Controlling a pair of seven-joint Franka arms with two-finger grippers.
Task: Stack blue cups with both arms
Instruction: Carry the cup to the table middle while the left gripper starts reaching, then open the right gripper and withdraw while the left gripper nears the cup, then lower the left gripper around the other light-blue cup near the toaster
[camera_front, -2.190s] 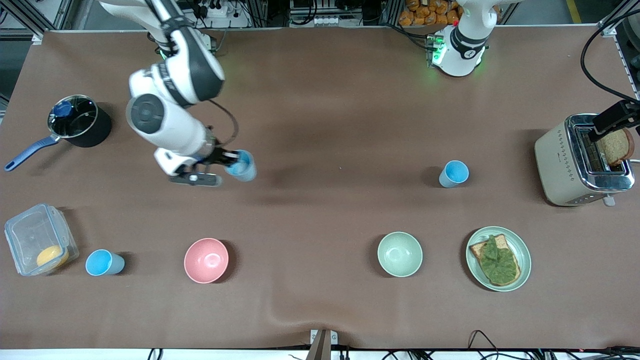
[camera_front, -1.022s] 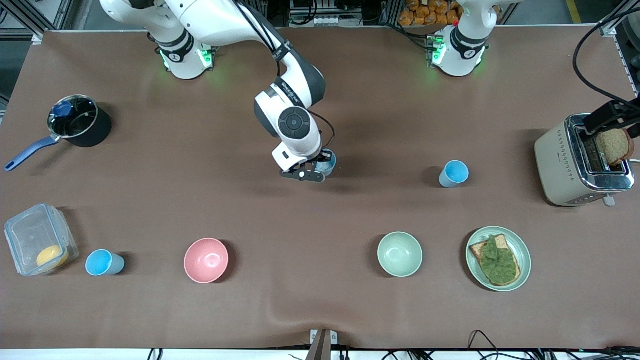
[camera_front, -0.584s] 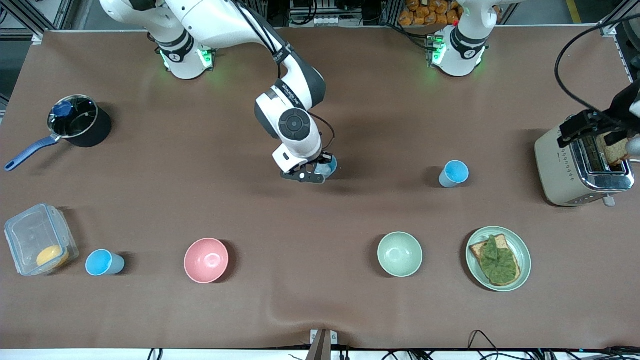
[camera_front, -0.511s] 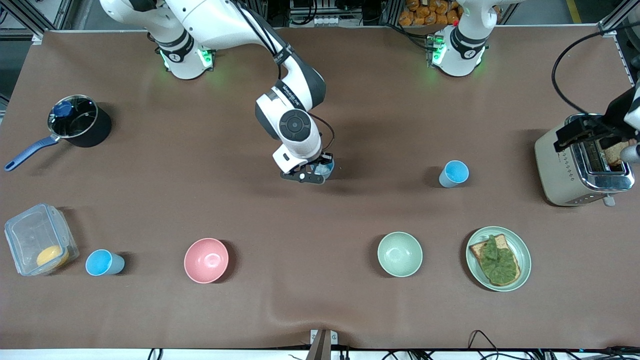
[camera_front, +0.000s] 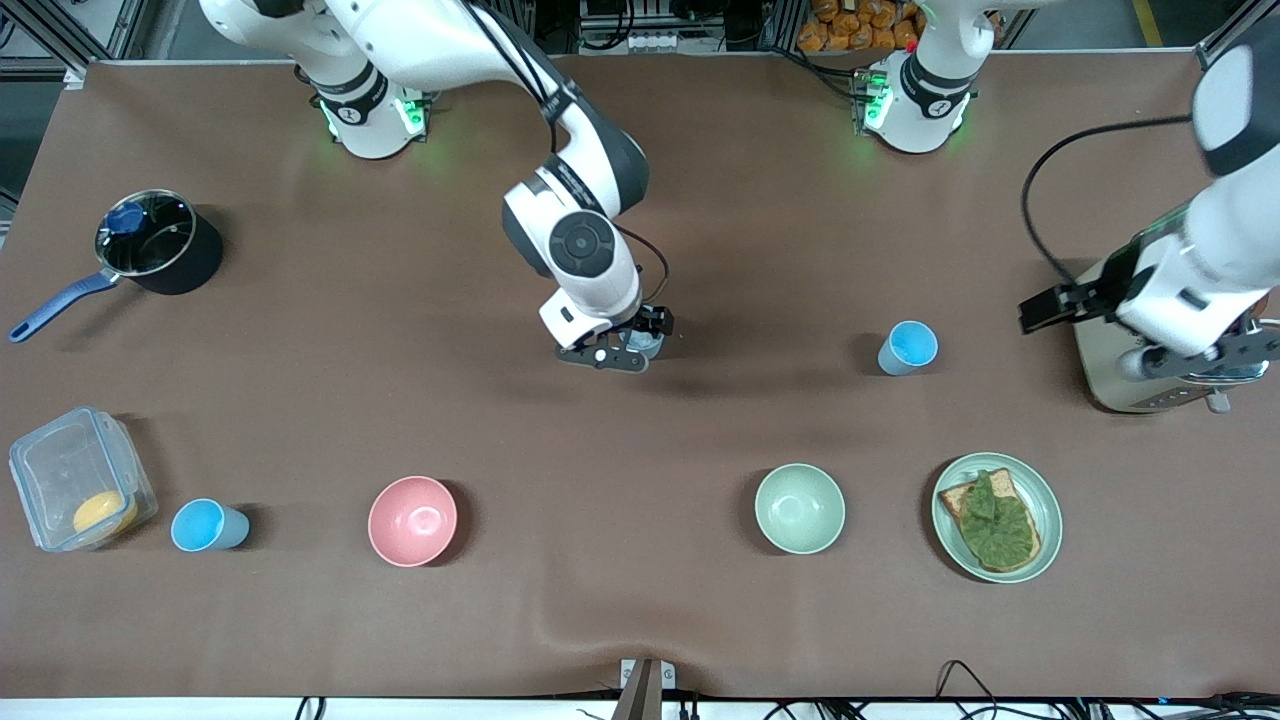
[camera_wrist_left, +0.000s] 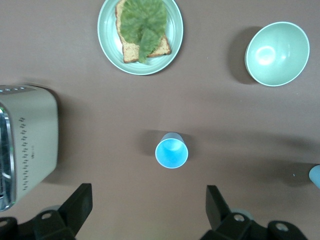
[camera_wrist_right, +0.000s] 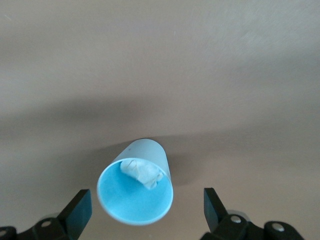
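Right gripper (camera_front: 640, 335) fingers spread, blue cup (camera_wrist_right: 135, 190) standing free on mid-tabletop as stack base; left gripper (camera_wrist_left: 147, 210), fingers open, high above second blue cup (camera_wrist_left: 171, 151) beside toaster (camera_wrist_left: 27, 140).

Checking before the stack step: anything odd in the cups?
Yes. The blue cup under the open right gripper at mid-table has a crumpled whitish wad inside; another cup may not seat fully. The cup under the left gripper looks empty.

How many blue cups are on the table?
3: one cup mid-table under the right gripper, one beside the toaster, one beside the clear container.
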